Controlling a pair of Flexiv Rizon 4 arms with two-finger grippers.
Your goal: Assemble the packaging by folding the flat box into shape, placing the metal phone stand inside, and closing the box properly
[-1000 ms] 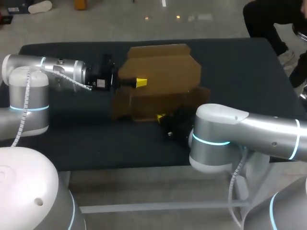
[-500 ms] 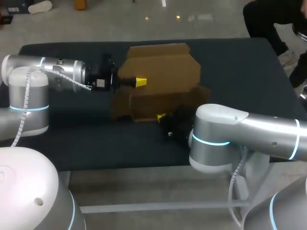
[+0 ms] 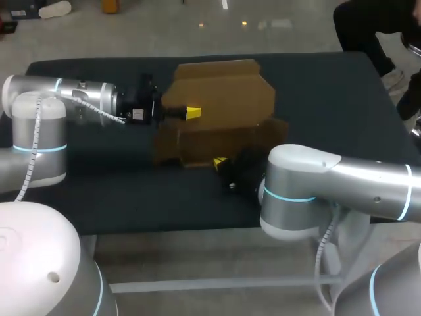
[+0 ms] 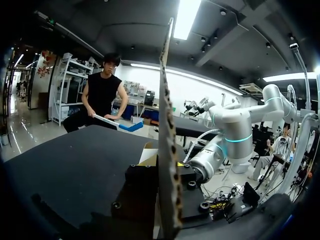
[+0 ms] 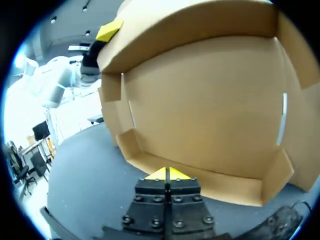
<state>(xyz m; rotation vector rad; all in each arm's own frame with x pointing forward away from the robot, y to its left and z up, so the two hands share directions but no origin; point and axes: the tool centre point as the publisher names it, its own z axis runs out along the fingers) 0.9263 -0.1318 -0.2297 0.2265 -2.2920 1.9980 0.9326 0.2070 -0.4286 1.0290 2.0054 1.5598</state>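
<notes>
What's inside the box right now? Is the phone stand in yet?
Nothing shows inside the box in the right wrist view: only bare cardboard panels, no stand. The floor just behind its low front wall is hidden, so I cannot fully rule it out.

Brown box (image 3: 220,99), dark table (image 3: 329,85)

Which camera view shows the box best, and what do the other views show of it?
The right wrist view: the box fills it, open side toward the camera, with inner panel, flaps and slots plain. The head view shows the box from above, partly folded. The left wrist view shows the box only edge-on.
</notes>
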